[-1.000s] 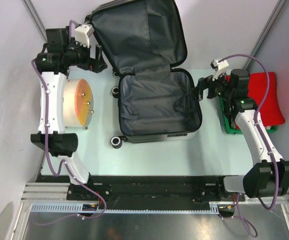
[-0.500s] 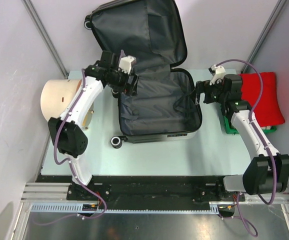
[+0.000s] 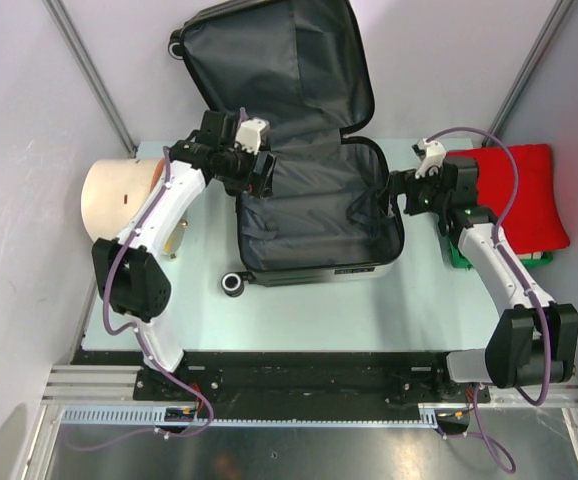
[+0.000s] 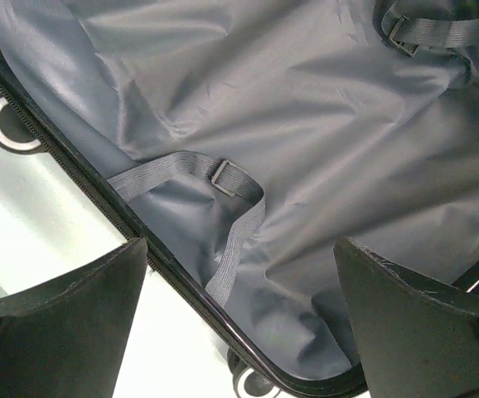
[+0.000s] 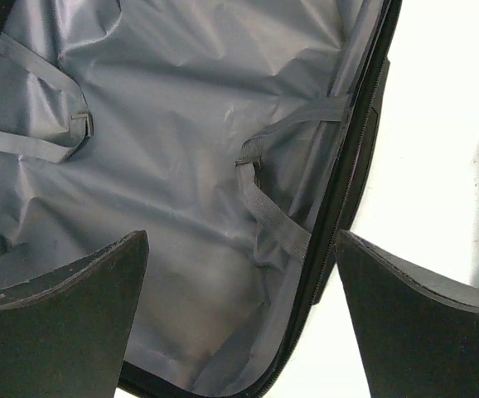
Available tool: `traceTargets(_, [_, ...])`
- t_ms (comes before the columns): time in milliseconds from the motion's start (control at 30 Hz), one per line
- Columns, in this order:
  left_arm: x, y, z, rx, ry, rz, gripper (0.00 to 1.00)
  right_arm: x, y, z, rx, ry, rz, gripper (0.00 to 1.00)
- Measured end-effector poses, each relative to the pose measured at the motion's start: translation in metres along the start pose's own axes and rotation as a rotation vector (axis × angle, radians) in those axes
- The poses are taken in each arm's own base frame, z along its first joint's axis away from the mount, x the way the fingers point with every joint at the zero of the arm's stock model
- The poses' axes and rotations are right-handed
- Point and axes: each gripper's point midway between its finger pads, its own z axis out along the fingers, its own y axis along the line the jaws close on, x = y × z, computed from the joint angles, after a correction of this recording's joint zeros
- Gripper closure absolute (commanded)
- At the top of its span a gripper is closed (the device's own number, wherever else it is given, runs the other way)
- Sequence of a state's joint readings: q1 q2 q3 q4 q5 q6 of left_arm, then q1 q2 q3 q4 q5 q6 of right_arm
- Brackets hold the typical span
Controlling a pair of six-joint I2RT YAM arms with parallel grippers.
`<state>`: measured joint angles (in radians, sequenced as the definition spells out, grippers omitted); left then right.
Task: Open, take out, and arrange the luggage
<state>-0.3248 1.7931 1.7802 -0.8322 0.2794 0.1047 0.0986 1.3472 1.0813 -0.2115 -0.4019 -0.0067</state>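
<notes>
Wrist views are showing lining straps (image 4: pixel 161 172) in the luggage (image 3: pixel 314 215); overhead, left end effector (image 3: pixel 261 176) and right end effector (image 3: pixel 399 193) are hanging released.

The top camera looks steeply down from above the near edge, taking in the whole pale table (image 3: pixel 319 310). Both wrist cameras look closely (from opposite rims) into the open dark-grey-lined hard-shell suitcase (image 3: pixel 319 215), which the overhead view shares.

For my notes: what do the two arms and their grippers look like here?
The left arm and right arm both have white links, black joints and a trailing purple cable. Their fingers are dark, broad wedges.
</notes>
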Motion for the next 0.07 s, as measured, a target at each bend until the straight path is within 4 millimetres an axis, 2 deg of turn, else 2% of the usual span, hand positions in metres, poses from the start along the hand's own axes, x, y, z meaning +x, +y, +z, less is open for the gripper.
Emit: traceTargets(67, [-0.0005, 0.0001, 0.0001, 0.0, -0.002, 0.0, 0.0, 0.0009, 0.0001, -0.0003, 0.0, 0.001, 0.001, 0.0])
